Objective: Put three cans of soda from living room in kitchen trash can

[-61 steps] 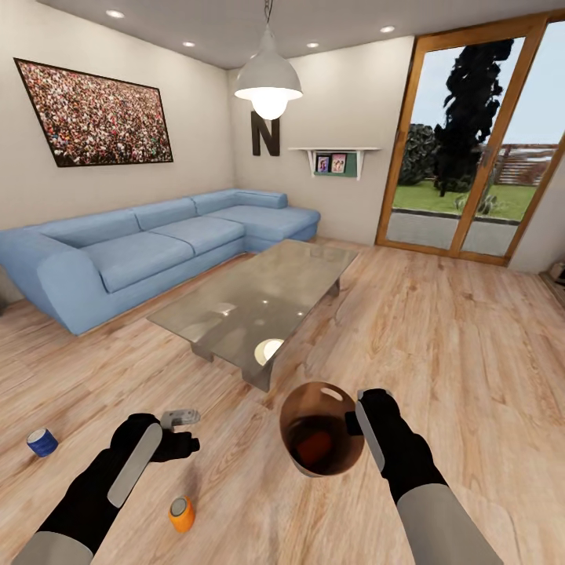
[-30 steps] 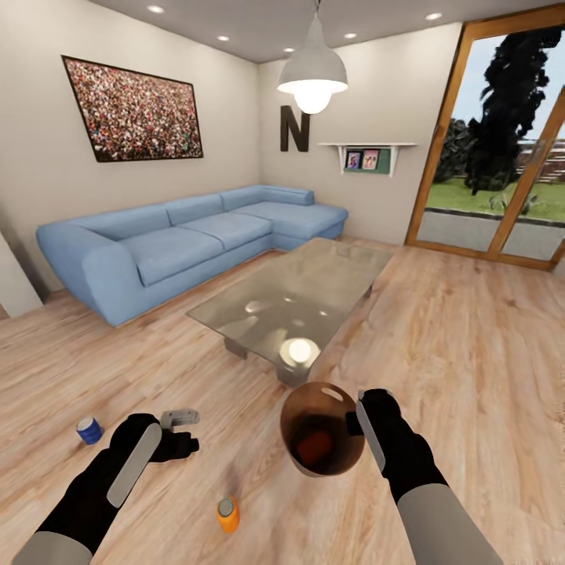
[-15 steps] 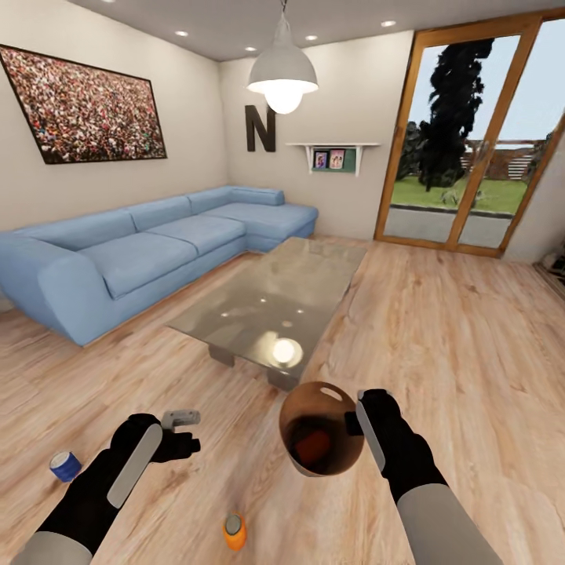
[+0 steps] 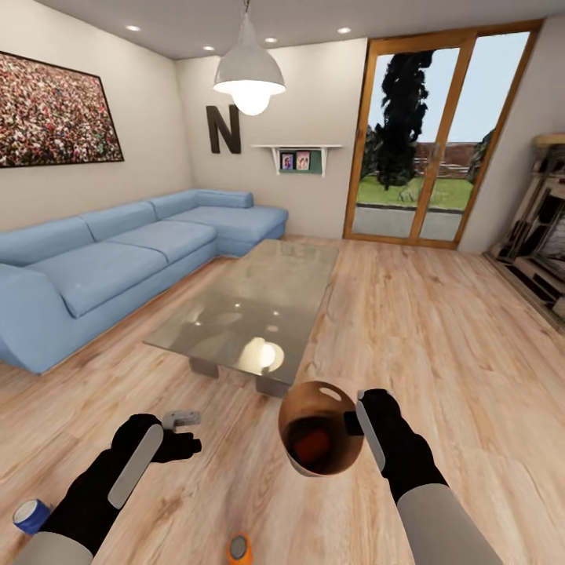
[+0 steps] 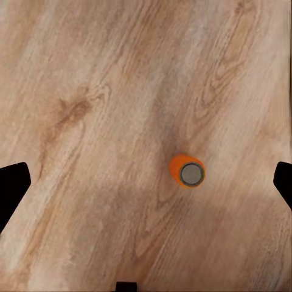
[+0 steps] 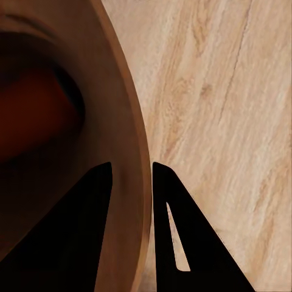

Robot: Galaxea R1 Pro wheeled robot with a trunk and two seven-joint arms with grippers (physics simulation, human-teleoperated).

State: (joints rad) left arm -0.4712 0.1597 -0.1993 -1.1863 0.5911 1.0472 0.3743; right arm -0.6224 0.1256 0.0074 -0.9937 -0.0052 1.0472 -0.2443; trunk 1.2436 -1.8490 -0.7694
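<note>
Bin carried, two cans on floor.
Right gripper pinches bin rim, keeping it portable; left gripper spread above orange can; blue can far left.

We see sofa along left wall, glass table right of it, bin in front of table with one can inside, two cans on floor front left, glass doors behind.

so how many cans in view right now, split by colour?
Orange: 1, standing on the floor.
Red: 1, inside the bin that the right gripper holds.
Blue: 1, on the floor.
Total: 3 cans.
</note>
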